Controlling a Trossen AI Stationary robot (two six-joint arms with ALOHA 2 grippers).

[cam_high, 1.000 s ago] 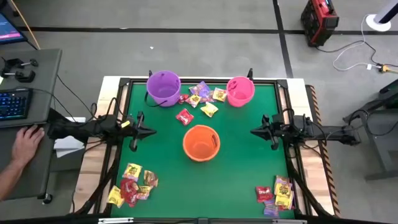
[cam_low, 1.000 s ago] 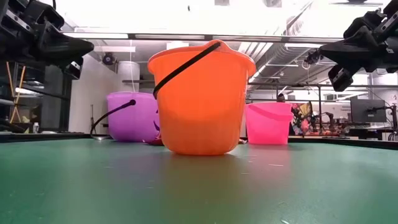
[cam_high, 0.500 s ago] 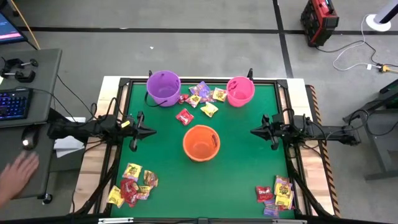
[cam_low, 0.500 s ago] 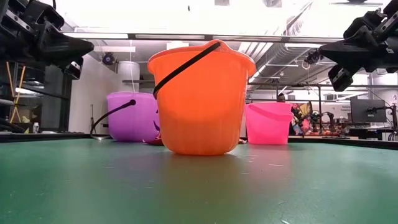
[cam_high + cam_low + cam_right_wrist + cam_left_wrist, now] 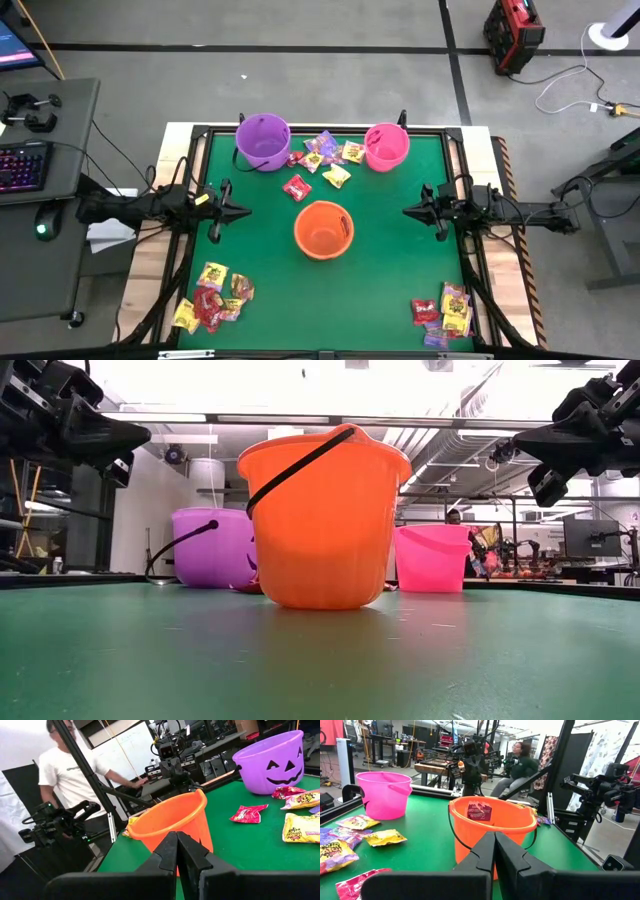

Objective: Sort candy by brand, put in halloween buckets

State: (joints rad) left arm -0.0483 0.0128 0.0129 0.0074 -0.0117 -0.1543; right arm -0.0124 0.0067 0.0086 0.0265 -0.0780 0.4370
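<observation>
The green desk (image 5: 390,260) looks the same as it did a second ago: nothing on it has shifted, and neither arm has moved. The one change lies off the desk, at the workstation to the left, where a person's hand that lay by the keyboard (image 5: 22,165) has gone, leaving the mouse (image 5: 40,231) bare. My guess is that the sorting is about to begin rather than under way.

The orange bucket (image 5: 323,229) stands in the middle of the desk, with a dark red label (image 5: 479,811) showing inside it. The purple bucket (image 5: 263,141) and pink bucket (image 5: 386,146) stand along the far edge. Between them lies a loose scatter of candy (image 5: 322,152), with a red packet (image 5: 297,187) a little nearer the orange bucket. Two more heaps wait at the near edge, one at the left corner (image 5: 212,296) and one at the right corner (image 5: 444,311).

The left claw (image 5: 242,211) hangs over the desk's left side and the right claw (image 5: 408,211) over its right side, both pointing at the orange bucket. Each claw is closed and holds nothing.
</observation>
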